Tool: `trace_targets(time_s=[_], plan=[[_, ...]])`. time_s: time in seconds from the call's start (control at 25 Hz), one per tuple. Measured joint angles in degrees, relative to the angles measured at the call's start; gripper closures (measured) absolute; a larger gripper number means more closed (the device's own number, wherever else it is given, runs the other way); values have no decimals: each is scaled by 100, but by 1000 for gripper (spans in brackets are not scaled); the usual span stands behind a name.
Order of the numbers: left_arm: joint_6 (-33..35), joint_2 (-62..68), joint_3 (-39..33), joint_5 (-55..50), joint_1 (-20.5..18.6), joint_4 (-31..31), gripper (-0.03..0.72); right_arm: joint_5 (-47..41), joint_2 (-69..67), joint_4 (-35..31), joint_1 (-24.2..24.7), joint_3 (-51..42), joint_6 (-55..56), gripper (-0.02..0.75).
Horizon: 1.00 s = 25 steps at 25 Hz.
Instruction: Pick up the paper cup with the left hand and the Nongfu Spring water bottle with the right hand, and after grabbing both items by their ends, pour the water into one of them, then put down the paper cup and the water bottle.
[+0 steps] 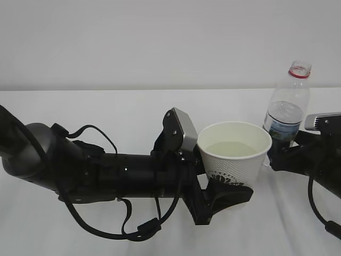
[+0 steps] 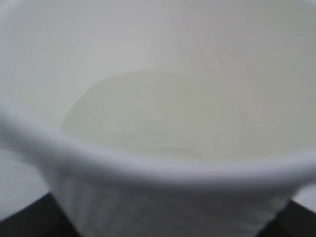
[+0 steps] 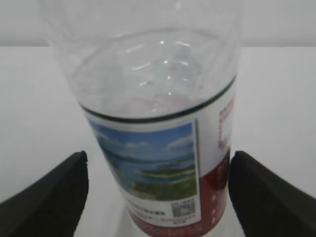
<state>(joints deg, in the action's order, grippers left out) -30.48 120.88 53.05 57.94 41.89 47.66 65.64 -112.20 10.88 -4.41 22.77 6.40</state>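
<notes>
Tool of the left hand (image 1: 226, 193) clasps the paper cup (image 1: 234, 154) low on its base, the cup upright and holding water (image 1: 233, 149), so its thin wall would crush under a harder squeeze and spill if tipped. Tool of the right hand (image 3: 158, 190) stands spread wide, both jaws clear of the Nongfu Spring water bottle (image 3: 158, 148), which stands upright on the white table (image 1: 106, 112) just right of the cup. Partly filled, smooth and ribbed, the bottle likely handles best near its labelled lower body.

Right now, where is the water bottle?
In the exterior view the water bottle stands upright at right on the table, behind the paper cup, between the right hand's open jaws.
</notes>
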Motion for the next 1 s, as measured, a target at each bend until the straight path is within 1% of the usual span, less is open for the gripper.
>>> trace_targets(time_s=[0.2, 0.6, 0.88, 1.0], plan=[[0, 0, 0, 0, 0, -25, 171, 0, 255, 3, 0, -220, 0, 64], [0, 0, 0, 0, 0, -802, 171, 0, 1218, -17, 0, -790, 0, 66], [0, 0, 0, 0, 0, -879, 171, 0, 1790, -274, 0, -1228, 24, 75], [0, 0, 0, 0, 0, -1068, 171, 0, 1901, -316, 0, -1298, 167, 76]])
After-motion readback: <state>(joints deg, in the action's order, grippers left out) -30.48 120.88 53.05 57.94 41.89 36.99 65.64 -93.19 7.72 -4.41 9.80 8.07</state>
